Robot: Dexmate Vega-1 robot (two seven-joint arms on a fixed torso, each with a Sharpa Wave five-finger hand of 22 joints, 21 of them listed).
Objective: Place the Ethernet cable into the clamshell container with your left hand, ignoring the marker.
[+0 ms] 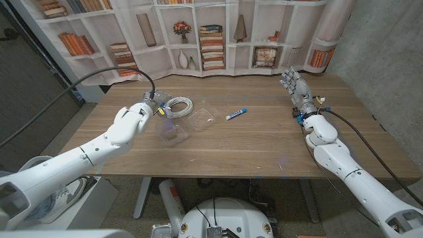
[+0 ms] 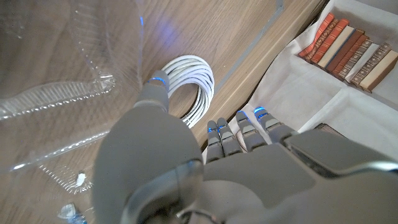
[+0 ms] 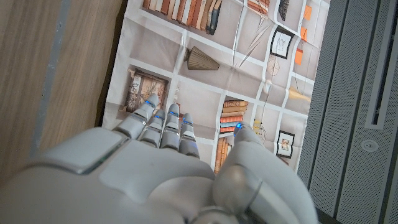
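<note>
**Table layout with both arms reaching in**

A wooden table (image 1: 264, 142) sits before a bookshelf backdrop (image 1: 218, 33); toward the table's left rear lies the coiled Ethernet cable (image 1: 178, 105); just right of it and nearer the robot lies the opened clamshell container (image 1: 188, 124); right of that lies the marker (image 1: 236, 114); the left hand (image 1: 147, 110) sits just left of the cable; the right hand (image 1: 299, 91) stands near the far right edge, well apart from the marker.

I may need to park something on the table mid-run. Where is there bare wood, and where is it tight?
Bare wood runs between the marker and the right hand, and along the near edge of the table. It is crowded at far left: the Ethernet cable, the open clamshell container and the left hand sit close together.
</note>
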